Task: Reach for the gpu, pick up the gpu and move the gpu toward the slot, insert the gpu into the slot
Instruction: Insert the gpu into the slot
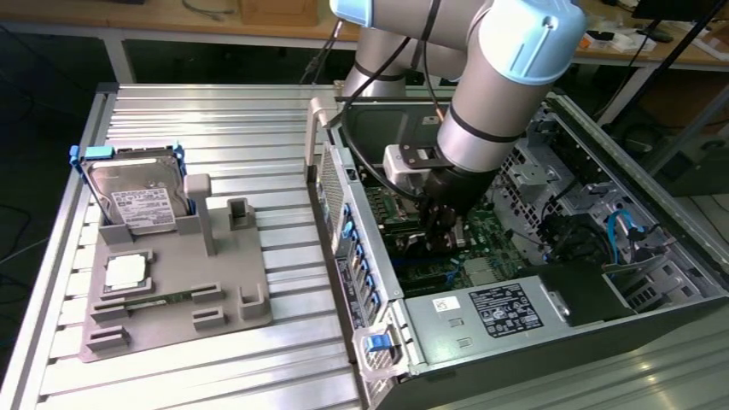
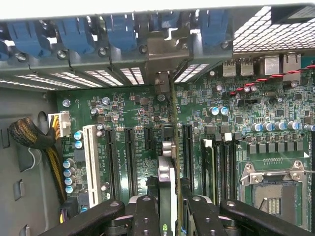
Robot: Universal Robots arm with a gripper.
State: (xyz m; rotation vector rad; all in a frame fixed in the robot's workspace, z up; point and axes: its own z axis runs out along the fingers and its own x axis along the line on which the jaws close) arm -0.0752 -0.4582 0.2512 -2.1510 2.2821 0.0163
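Pick done: claw (image 2: pixel 171 206) clamps the gpu (image 2: pixel 172 147) edge-on inside the case (image 1: pixel 376 282), bracket near the rear panel, card over the board's slots; seating not confirmed, insertion apparently in progress.

The exterior view is looking down from above on the worktop (image 1: pixel 205 376) and open computer case (image 1: pixel 638 256); the wrist view is facing the motherboard (image 2: pixel 128 110) closely, which both are sharing.

I see my arm (image 1: pixel 501 94) reaching down into the open computer case (image 1: pixel 638 290), the claw (image 1: pixel 442 232) low over its green motherboard (image 1: pixel 484 235). At nine o'clock, a hard drive (image 1: pixel 137 201) stands in the grey holder (image 1: pixel 171 290) on the table (image 1: pixel 228 111).
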